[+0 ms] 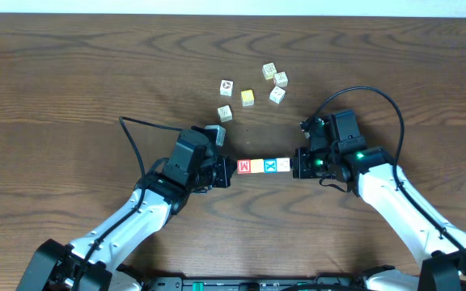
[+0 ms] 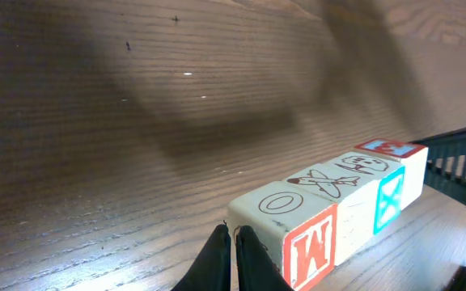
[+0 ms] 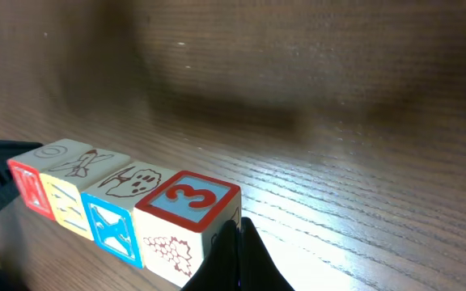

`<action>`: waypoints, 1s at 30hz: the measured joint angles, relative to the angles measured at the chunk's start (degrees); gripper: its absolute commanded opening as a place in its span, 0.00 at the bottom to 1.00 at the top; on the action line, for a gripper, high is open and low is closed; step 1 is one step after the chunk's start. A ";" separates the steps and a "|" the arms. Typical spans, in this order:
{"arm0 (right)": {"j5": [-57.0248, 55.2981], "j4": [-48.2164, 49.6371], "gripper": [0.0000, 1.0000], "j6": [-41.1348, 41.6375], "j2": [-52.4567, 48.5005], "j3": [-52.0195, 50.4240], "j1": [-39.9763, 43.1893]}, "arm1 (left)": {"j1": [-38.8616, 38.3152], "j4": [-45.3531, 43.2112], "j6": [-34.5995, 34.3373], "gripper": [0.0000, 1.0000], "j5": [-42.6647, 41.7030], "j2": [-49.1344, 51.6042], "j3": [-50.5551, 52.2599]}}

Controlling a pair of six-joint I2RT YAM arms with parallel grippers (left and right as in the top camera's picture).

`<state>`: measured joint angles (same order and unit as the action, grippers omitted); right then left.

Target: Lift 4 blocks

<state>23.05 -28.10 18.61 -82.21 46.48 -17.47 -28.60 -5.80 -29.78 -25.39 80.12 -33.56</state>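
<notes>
The four blocks (image 1: 263, 166) are lined up face to face in one short row mid-counter (image 1: 71, 81), squeezed end to end between the two arms. From the left arm's side it goes: red M block (image 2: 310, 249), yellow-orange block (image 1: 257, 166), blue X block (image 2: 391, 206), then the whitish block (image 3: 186, 212) with a red-framed 3 on its back side.

The left fingers (image 2: 241, 257) are pinched fully together with nothing between them, tips butted against the M end. The right fingers (image 3: 237, 255) are the same deal, closed tight and pushing on the 3 end. The row is already off the wood.

How I'd do the lift: it's a pure friction clamp, so both arms should push inward evenly and rise at the same rate, dead level. Any tilt or slack on one side and the middle two probably drop out. Press on the centre of each end face, not an edge.

The blocks are small square-edged wooden cubes with printed faces that look fairly smooth, so there's not much grip between them. The counter is dark woodgrain with a slight sheen. The spare cubes (image 1: 247, 98) sit well apart, further back.
</notes>
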 measured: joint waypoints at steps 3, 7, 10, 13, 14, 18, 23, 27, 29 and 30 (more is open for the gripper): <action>0.02 -0.04 0.01 0.00 0.26 0.20 0.00 | 0.00 0.02 0.00 0.07 0.11 0.00 0.00; 0.04 -0.07 0.01 0.00 0.28 0.42 0.00 | 0.00 0.02 0.00 0.07 0.26 0.00 0.00; 0.02 -0.07 0.01 0.00 0.28 0.42 0.00 | 0.00 0.02 0.00 0.07 0.26 0.00 0.00; 0.04 -0.07 0.01 -0.02 0.28 0.42 0.00 | 0.00 0.02 0.00 0.07 0.26 0.00 0.00; 0.04 -0.07 0.01 -0.02 0.28 0.42 0.00 | 0.00 0.02 0.00 0.07 0.26 0.00 0.00; 0.04 -0.09 0.01 -0.02 0.28 0.42 0.00 | 0.00 0.02 0.00 0.07 0.26 -0.02 0.00; -0.02 -0.13 0.01 -0.02 0.28 0.42 0.00 | 0.00 0.04 0.00 0.07 0.26 -0.79 -0.02; -0.20 -0.17 0.01 -0.02 0.28 0.42 0.00 | 0.00 0.02 0.00 0.07 0.26 -1.20 -0.02; -0.24 -0.20 0.01 -0.02 0.28 0.42 0.00 | 0.00 0.04 0.00 0.07 0.24 -1.20 -0.11; -0.37 -0.20 0.01 -0.02 0.28 0.42 0.00 | 0.00 0.02 0.00 0.07 0.24 -1.20 -0.17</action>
<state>22.68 -28.29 18.59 -81.93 46.89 -17.47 -28.60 -5.78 -29.78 -25.15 78.91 -33.74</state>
